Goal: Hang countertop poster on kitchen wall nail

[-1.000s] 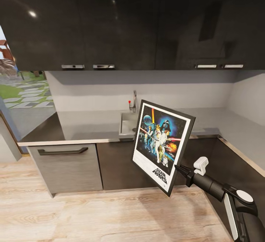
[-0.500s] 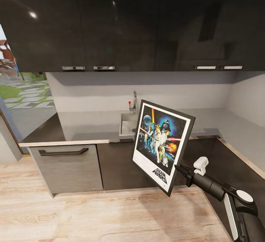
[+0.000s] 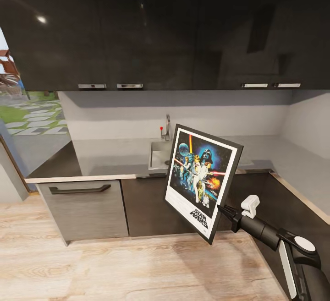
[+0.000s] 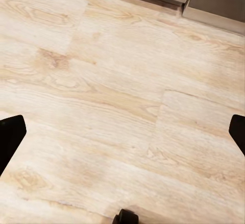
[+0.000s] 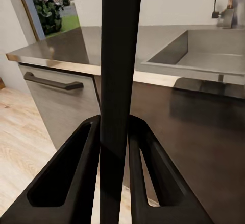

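Poster off the counter, not yet on a nail

The poster is hanging tilted in the air before the kitchen countertop — the right gripper is clamping its edge, the left gripper gaping wide over floor — hanging remains, no nail discernible

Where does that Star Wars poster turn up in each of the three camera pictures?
Head view: the poster is right of centre, tilted, held at its lower right edge by the right gripper, in front of the sink.
Left wrist view: not in it; wood floor beneath open fingers.
Right wrist view: seen edge-on as a dark vertical band clamped between the fingers.
Shared landmark: the sink.
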Tool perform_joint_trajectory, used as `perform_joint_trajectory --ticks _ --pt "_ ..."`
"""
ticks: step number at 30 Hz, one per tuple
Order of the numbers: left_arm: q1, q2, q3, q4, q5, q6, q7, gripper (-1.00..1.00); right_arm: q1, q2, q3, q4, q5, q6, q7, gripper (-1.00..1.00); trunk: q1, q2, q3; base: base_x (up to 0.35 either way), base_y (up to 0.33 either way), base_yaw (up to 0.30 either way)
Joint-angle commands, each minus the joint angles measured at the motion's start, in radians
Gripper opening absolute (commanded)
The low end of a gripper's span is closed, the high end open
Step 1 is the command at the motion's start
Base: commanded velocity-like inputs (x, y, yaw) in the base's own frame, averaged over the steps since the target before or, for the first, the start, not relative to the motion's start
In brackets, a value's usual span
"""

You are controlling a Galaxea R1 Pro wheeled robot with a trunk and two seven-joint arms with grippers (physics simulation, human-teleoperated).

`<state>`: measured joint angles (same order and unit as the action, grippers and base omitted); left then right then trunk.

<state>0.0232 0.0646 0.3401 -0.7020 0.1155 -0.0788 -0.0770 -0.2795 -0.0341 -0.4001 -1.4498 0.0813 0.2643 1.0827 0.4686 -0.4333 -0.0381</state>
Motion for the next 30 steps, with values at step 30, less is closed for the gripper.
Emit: perform_joint_trajectory --ticks 30 --pt "0.000 0.000 0.004 -0.001 0.011 -0.001 -0.006 1.00 -0.001 0.000 -0.002 -0.001 0.002 0.012 0.010 -1.00 -0.019 0.033 0.014 0.000 0.000 0.000"
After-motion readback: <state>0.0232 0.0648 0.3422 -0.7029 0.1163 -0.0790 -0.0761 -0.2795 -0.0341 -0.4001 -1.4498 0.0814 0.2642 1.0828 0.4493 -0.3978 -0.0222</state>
